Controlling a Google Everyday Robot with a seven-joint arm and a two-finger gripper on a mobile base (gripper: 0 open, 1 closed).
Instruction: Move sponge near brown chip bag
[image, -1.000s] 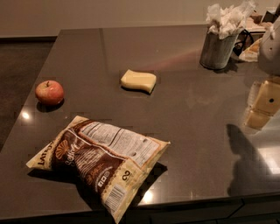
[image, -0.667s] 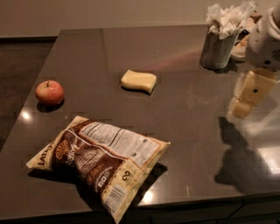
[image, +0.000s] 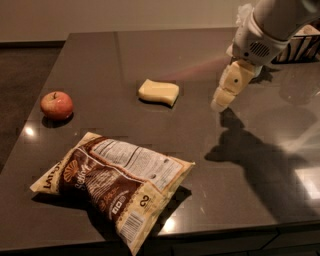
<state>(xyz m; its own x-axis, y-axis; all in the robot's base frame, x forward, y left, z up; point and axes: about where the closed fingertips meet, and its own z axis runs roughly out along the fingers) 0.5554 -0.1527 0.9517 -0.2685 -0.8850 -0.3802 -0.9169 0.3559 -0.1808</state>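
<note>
dark tabletop (image: 100, 65) | arm (image: 267, 27) slanting down from upper right | end effector (image: 220, 104) beside sponge (image: 158, 92), apart | grip unclear

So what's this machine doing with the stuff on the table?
A robot arm is going after the sponge, which it is meant to move next to the brown chip bag. Its claw hovers above the dark table, to the right of the sponge and not touching it. The sponge lies apart from the bag at the front edge. An apple sits off to the left.
</note>
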